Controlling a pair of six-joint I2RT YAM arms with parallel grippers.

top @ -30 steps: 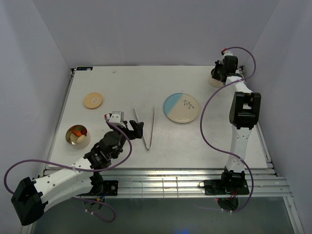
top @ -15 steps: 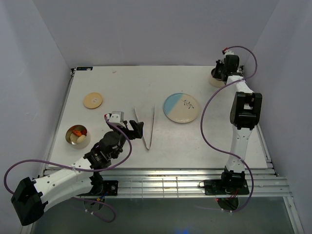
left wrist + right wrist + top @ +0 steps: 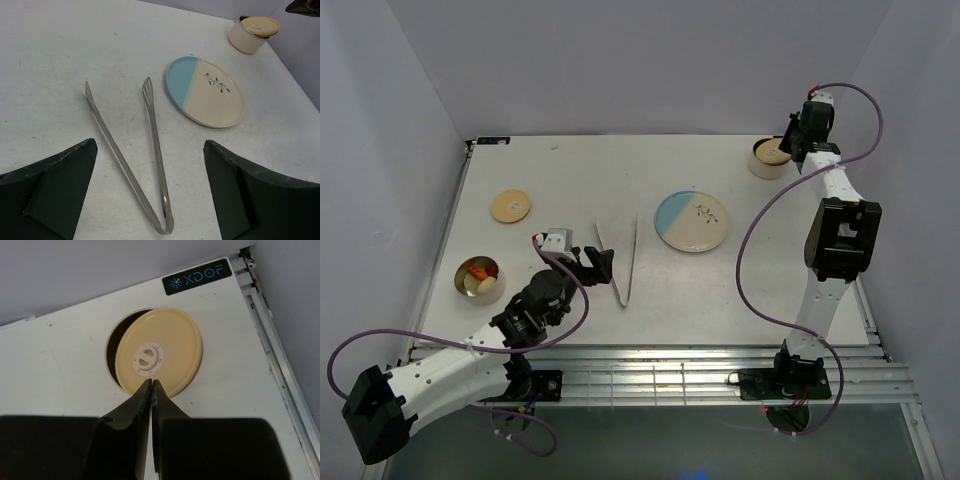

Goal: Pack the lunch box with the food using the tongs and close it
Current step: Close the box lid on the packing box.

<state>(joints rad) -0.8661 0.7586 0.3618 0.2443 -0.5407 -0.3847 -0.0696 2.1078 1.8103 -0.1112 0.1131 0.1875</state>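
The left gripper (image 3: 599, 262) hangs released, jaws wide. The tongs (image 3: 156, 145) lie flat on the bench (image 3: 60, 50) just ahead of it, hinge end nearest, long axis running away. The right gripper (image 3: 151, 386), clenched empty, hovers far off over a lidded tub (image 3: 159, 352), so the left arm is nearer.

Bright even overhead light, soft shadows, sharp frames
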